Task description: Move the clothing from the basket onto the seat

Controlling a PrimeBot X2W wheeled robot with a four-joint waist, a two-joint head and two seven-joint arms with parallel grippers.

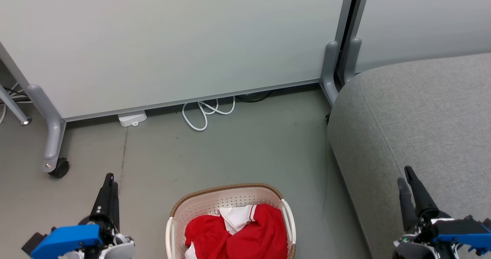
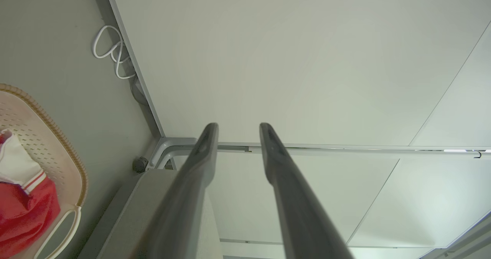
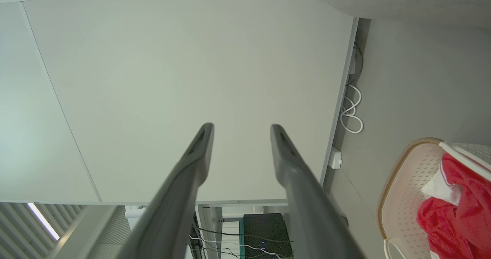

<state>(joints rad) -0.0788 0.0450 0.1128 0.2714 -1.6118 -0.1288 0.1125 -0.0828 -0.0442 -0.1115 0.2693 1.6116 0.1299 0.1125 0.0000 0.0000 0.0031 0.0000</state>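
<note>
Basket (image 1: 230, 187) sits on the grey floor (image 1: 238, 147) at bottom centre of the head view, just left of the seat (image 1: 422, 117) w/ a strip of floor between, not touching. Inside it is the clothing (image 1: 249, 236): a crumpled red heap w/ a white panel and thin red-and-white stripe trim on top, the white part toward the far end. The heap fills the middle and near part; the far perforated wall is bare. White handles are on the basket's left and right sides. Its near end is cut off by the frame, so the long axis is hard to call, prob. left-right across the robot. Nothing lies on the seat cushion where it shows. Left gripper (image 1: 110, 175) hovers over the floor left of the basket, fingers pointing away from the robot; in its wrist view (image 2: 238, 127) the fingers are moderately apart w/ nothing between. Right gripper (image 1: 404, 174) hangs over the seat's near part, also moderately apart and empty in its wrist view (image 3: 241, 127). Behind: a pale partition panel (image 1: 172, 40) on castors, a looped white cable (image 1: 203, 115) and a white adapter (image 1: 132, 118) at its foot.
</note>
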